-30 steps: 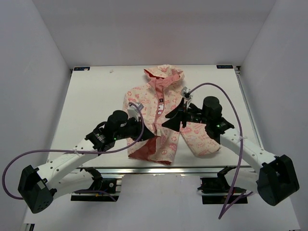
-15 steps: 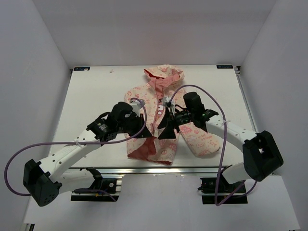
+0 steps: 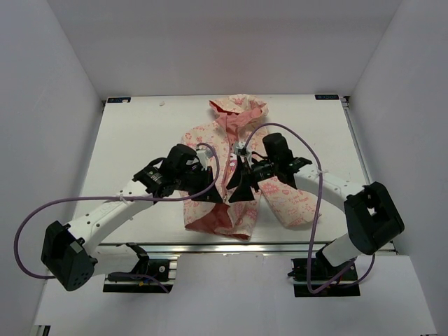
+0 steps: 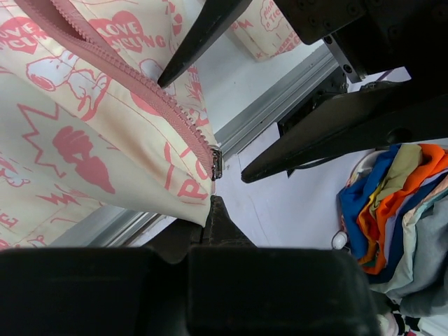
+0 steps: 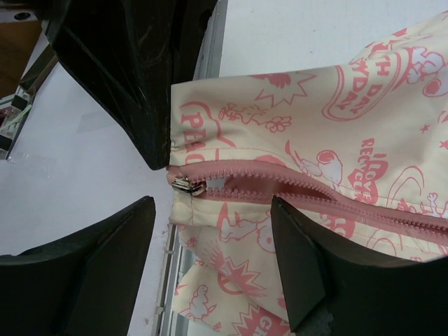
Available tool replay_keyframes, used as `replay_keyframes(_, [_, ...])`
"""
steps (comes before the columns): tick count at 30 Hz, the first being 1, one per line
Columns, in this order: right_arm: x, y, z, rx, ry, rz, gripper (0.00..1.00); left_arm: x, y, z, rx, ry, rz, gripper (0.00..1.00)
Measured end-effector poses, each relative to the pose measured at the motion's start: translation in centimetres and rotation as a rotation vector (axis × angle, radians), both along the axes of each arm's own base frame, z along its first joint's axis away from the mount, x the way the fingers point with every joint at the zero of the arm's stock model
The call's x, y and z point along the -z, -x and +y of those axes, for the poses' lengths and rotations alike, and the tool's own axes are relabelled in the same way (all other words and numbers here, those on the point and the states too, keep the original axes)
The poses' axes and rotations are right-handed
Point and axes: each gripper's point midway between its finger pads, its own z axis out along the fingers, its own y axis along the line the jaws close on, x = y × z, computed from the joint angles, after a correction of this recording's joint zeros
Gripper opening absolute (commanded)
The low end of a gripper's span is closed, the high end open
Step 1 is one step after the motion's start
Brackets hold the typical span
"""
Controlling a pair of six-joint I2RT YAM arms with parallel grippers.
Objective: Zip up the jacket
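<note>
The cream jacket (image 3: 210, 140) with pink print lies front up on the white table (image 3: 140, 133), hood at the far side. Its pink zipper (image 5: 301, 183) gapes open above the metal slider (image 5: 186, 185), which sits at the bottom hem; the slider also shows in the left wrist view (image 4: 216, 162). My left gripper (image 4: 208, 204) is shut on the hem corner just below the slider; in the top view it (image 3: 215, 197) is at the jacket's lower middle. My right gripper (image 5: 210, 245) is open, with its fingers (image 5: 329, 266) on either side of the zipper's lower end, just beside the slider, touching nothing.
An aluminium rail (image 4: 280, 98) runs along the table's near edge right below the hem. A heap of coloured cloths (image 4: 392, 210) lies beyond the table. Purple cables (image 3: 203, 192) loop over both arms. White walls close in three sides.
My right gripper has come down to the zipper's lower end. My left arm has shifted slightly toward the jacket, its gripper staying at the hem.
</note>
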Motion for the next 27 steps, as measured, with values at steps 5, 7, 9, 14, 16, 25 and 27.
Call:
replay_keyframes(5, [0.5,0.1,0.3,-0.027,0.005,-0.002,0.7,0.1,-0.3,0.2,-0.001,0.002,0.014,0.0])
replay_keyframes(7, [0.8,0.3,0.5,-0.038,0.01,-0.002,0.7,-0.3,-0.5,0.1,-0.002,0.009,0.01,0.0])
replay_keyframes(9, [1.1,0.4,0.5,-0.047,0.014,-0.002,0.69,-0.6,-0.5,0.1,0.001,0.016,0.007,0.0])
replay_keyframes(14, [1.8,0.8,0.7,-0.077,0.019,0.009,0.41,-1.0,-0.7,0.1,0.003,0.017,0.008,0.0])
replay_keyframes(16, [1.7,0.7,0.7,-0.084,0.013,0.003,0.2,-1.1,-0.7,0.0,0.006,0.017,0.01,0.0])
replay_keyframes(25, [1.3,0.4,0.9,-0.074,0.012,0.003,0.0,-0.9,-1.0,0.1,0.007,-0.006,0.027,0.0])
replay_keyframes(27, [1.3,0.4,1.0,-0.072,0.015,0.005,0.0,-0.8,-1.0,0.3,0.002,-0.025,0.027,0.0])
